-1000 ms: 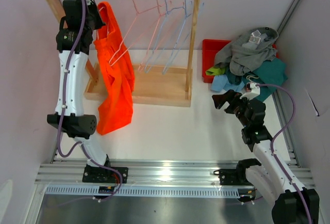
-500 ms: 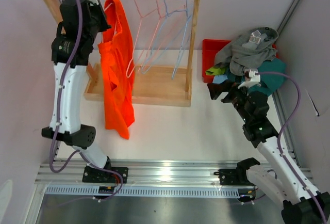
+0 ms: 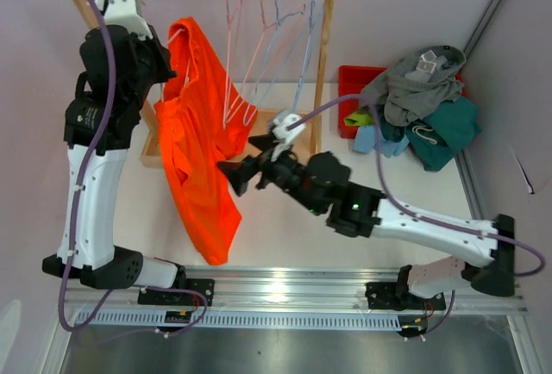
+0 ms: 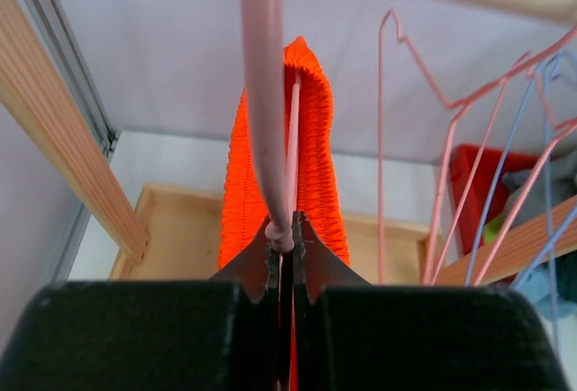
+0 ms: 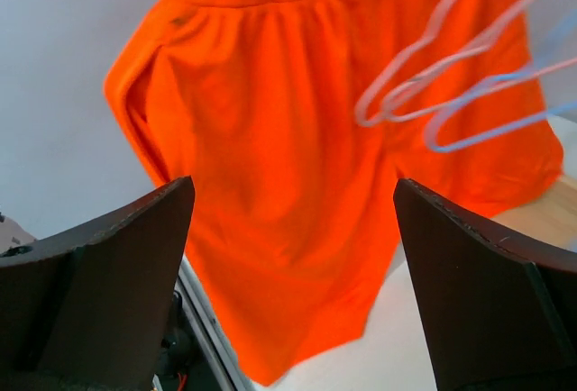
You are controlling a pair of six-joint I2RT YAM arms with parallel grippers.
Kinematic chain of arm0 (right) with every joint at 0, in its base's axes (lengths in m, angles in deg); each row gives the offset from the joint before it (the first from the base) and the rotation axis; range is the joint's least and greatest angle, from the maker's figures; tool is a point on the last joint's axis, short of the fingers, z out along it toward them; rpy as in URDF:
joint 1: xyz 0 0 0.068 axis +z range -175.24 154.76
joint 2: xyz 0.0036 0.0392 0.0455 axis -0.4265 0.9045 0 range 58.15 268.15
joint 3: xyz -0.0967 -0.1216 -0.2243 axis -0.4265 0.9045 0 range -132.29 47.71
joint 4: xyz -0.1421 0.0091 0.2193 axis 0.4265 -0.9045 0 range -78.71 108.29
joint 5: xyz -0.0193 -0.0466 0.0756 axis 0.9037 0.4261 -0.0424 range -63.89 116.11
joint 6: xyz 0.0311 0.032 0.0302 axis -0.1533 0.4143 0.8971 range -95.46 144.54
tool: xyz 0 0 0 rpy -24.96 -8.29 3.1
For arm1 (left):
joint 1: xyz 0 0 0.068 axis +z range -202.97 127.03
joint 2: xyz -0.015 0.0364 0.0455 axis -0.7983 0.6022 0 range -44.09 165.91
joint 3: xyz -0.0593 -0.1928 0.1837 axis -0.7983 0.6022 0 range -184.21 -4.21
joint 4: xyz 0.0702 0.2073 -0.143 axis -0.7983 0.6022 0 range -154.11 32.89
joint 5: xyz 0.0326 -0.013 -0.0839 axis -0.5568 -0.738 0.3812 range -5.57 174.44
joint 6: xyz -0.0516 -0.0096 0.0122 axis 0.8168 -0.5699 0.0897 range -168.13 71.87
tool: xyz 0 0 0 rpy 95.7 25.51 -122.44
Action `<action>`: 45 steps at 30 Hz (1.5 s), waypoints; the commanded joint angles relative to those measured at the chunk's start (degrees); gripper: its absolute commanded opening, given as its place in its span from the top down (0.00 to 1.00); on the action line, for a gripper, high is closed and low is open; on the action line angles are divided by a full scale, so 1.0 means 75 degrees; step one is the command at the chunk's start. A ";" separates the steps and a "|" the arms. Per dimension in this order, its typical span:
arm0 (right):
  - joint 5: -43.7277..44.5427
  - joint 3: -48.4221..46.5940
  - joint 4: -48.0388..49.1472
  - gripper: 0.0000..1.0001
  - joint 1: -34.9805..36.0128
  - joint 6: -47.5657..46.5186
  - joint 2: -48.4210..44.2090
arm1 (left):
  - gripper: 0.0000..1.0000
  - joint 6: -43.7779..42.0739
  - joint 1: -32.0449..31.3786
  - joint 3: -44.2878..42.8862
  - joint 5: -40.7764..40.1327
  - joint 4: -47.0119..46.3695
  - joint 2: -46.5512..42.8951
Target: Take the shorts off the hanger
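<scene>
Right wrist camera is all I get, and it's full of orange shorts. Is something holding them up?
Observer: Yes. The left tool is shut on the pink hanger that the orange shorts hang from.
Operator: Where did the other shorts go?
Observer: They're in a heap on the red tray, to the right of the wooden rack.
Operator: Is my tool touching the orange ones?
Observer: From above, your open right tool is right at their edge, in front of the rack. I can't tell whether it touches them.
</scene>
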 commanded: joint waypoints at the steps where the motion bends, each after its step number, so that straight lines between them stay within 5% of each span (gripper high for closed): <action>1: 0.0889 -0.1204 0.0431 0.01 0.0638 -0.0666 0.0929 | 1.00 0.0191 -0.0076 0.0536 0.0263 -0.0841 -0.0253; 11: 0.1487 -0.3657 0.0173 0.01 0.1612 -0.0843 0.3590 | 1.00 0.0132 -0.0076 0.0923 0.0428 -0.0876 -0.0510; 20: 0.2107 -0.3952 -0.0085 0.01 0.1998 -0.0456 0.4646 | 1.00 0.0121 -0.0064 0.0818 0.0545 -0.0829 -0.0558; 23: 0.2086 -0.3695 -0.0108 0.35 0.2116 -0.0292 0.4728 | 1.00 0.0132 -0.0053 0.0701 0.0592 -0.0806 -0.0546; 24: 0.1807 -0.3543 0.0054 0.65 0.2139 -0.0187 0.4659 | 1.00 0.0121 -0.0053 0.0643 0.0569 -0.0806 -0.0546; 25: 0.1711 -0.3228 0.0149 0.83 0.2174 -0.0116 0.4542 | 1.00 0.0121 -0.0041 0.0619 0.0545 -0.0806 -0.0534; 27: 0.1814 -0.2957 0.0266 1.00 0.2373 -0.0057 0.4413 | 1.00 0.0086 -0.0006 0.0386 0.0498 -0.0759 -0.0453; 37: 0.3560 -0.0309 0.0537 1.00 0.4517 -0.0014 0.3381 | 1.00 -0.0114 0.0100 -0.0389 0.0112 -0.0630 0.0180; 41: 0.3538 0.0243 0.0431 1.00 0.4682 0.0703 0.3392 | 1.00 -0.0103 0.0111 -0.0774 0.0088 -0.0537 0.0507; 45: 0.4053 0.0174 0.0875 1.00 0.4461 0.0156 0.3474 | 1.00 0.0108 0.0076 -0.0566 0.0497 -0.0302 0.0393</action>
